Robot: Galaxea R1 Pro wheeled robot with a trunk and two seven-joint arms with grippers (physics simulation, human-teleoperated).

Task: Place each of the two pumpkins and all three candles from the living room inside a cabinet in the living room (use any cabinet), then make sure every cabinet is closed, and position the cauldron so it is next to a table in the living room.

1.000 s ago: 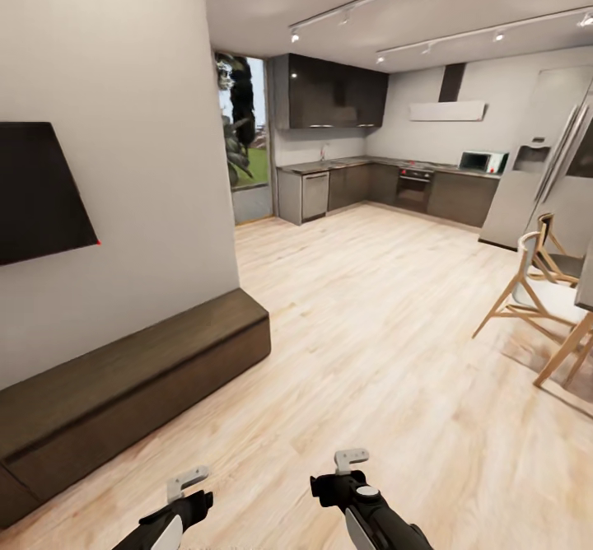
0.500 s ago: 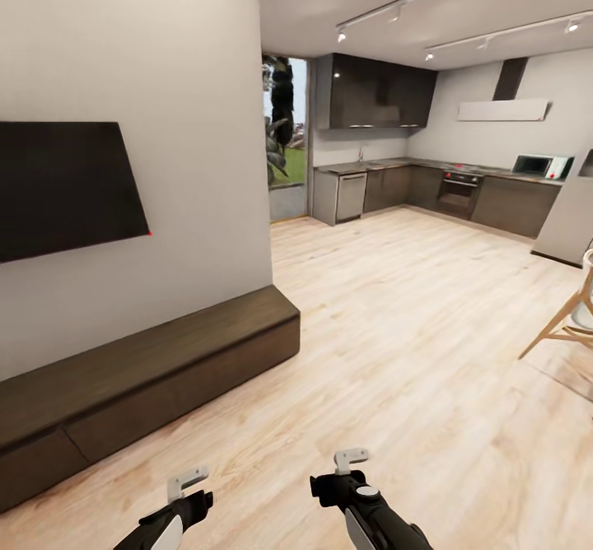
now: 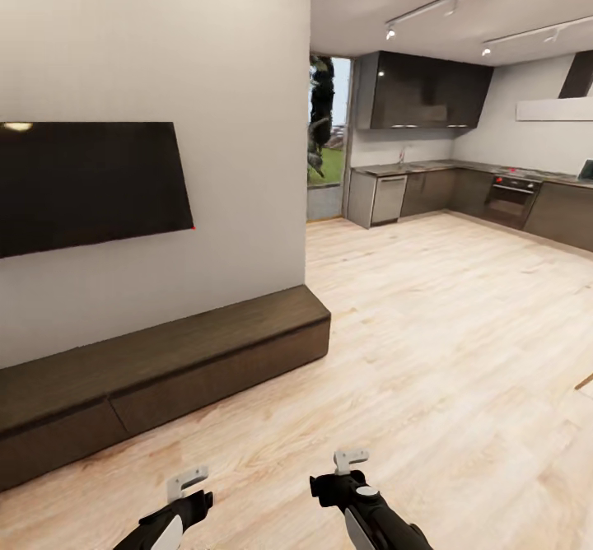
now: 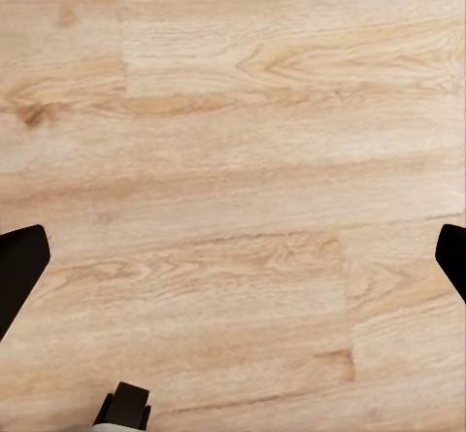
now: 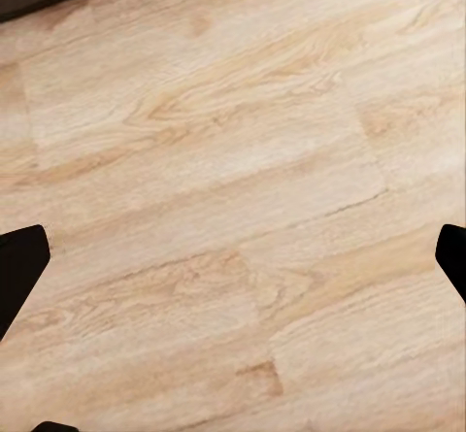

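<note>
Pale wooden floor (image 3: 428, 352) fills most of the room before me, with a dark kitchen (image 3: 461, 163) far away at about 1 o'clock. At 9 o'clock a black television (image 3: 82, 184) hangs on the white wall (image 3: 165, 39), and under it, from 9 toward 11 o'clock, lies the cabinet (image 3: 165, 361), long, low and dark, with all the drawer fronts I can see shut. My left gripper (image 3: 188, 484) hangs low at 7 o'clock, and in its wrist view the fingers stand wide apart over bare floor, holding nothing. My right gripper (image 3: 350, 461) at 6 o'clock is the same, spread wide and empty. No pumpkin, candle or cauldron is before me, so I judge the collecting is yet to do, as far as I can tell.
</note>
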